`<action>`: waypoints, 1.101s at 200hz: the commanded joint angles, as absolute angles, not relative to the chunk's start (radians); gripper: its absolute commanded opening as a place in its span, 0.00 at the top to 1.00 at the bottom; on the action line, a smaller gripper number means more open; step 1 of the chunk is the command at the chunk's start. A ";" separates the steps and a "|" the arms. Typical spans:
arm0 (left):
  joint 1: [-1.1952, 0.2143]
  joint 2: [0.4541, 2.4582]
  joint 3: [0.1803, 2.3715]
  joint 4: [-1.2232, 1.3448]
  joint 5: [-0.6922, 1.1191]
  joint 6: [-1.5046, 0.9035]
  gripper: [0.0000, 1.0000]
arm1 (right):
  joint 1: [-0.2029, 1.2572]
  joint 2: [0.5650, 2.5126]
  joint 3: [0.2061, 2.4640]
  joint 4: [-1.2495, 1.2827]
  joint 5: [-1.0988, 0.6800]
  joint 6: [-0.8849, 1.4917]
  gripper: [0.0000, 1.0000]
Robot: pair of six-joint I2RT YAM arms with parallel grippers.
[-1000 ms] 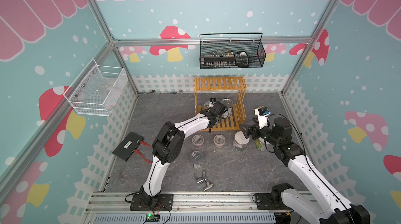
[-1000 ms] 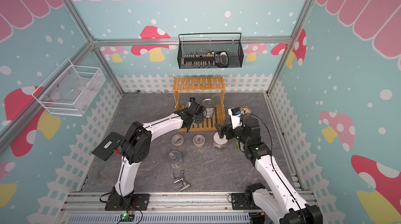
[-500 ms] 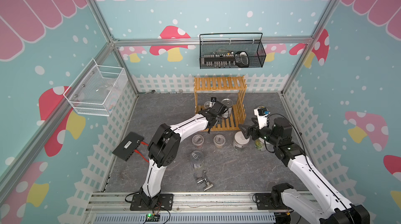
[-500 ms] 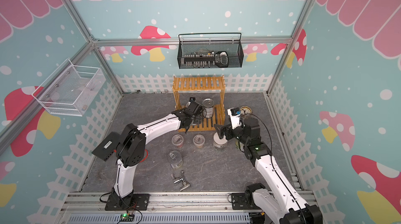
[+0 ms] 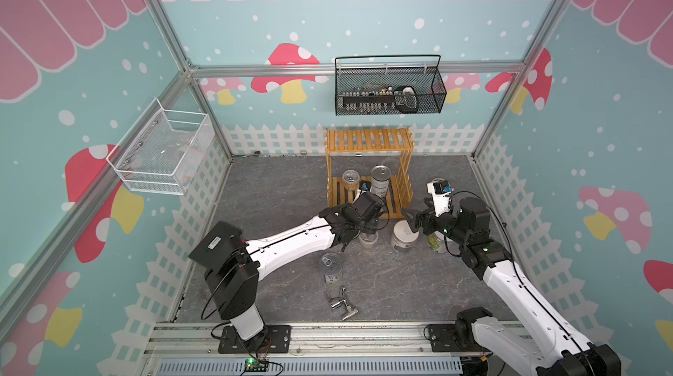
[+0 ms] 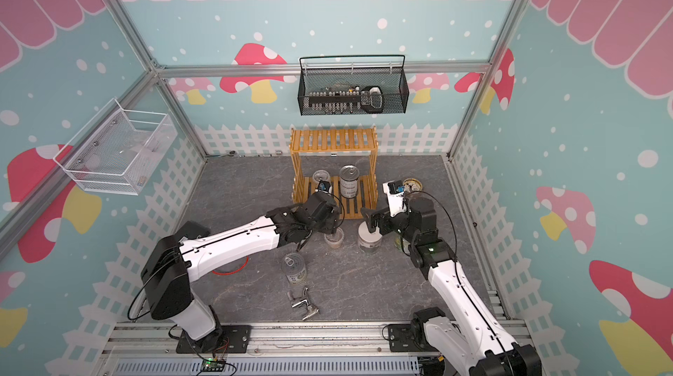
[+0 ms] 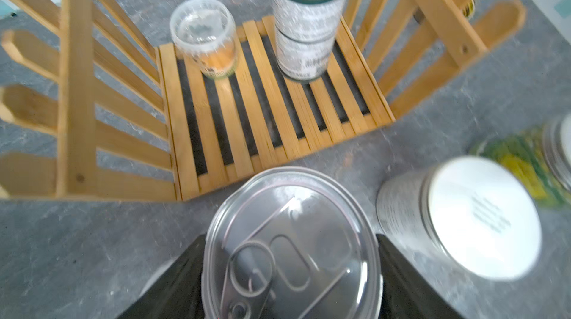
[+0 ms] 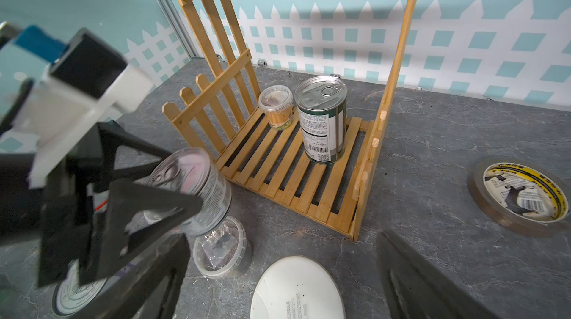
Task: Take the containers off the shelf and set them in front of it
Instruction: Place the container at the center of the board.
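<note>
By my reading the job is well past halfway. Two containers are left on the lower tier of the shelf: a clear tub and a pull-tab tin. Already down on the floor in front of the shelf are a second clear tub, a white-lidded jar, a green-labelled jar and, further out, a lone tin. The left gripper clasps a held tin, tilted close over the second clear tub and not yet set down. The right gripper hangs wide open and empty over the white-lidded jar.
</note>
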State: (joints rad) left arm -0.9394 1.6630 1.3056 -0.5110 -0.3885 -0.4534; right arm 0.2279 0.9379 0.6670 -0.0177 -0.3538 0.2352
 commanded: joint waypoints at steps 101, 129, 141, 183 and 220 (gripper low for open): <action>-1.235 1.695 1.164 -0.567 -0.401 -0.606 0.37 | 0.223 0.911 0.714 -0.068 -0.264 0.206 0.01; -1.235 1.739 1.140 -0.545 -0.393 -0.606 0.37 | 0.222 0.909 0.710 -0.071 -0.261 0.206 0.01; -1.236 1.745 1.136 -0.528 -0.392 -0.603 0.37 | 0.222 0.909 0.708 -0.069 -0.263 0.206 0.01; -1.233 1.778 1.123 -0.515 -0.392 -0.597 0.37 | 0.223 0.909 0.706 -0.069 -0.264 0.204 0.01; -1.227 1.756 1.102 -0.522 -0.390 -0.612 0.36 | 0.222 0.911 0.706 -0.067 -0.267 0.204 0.01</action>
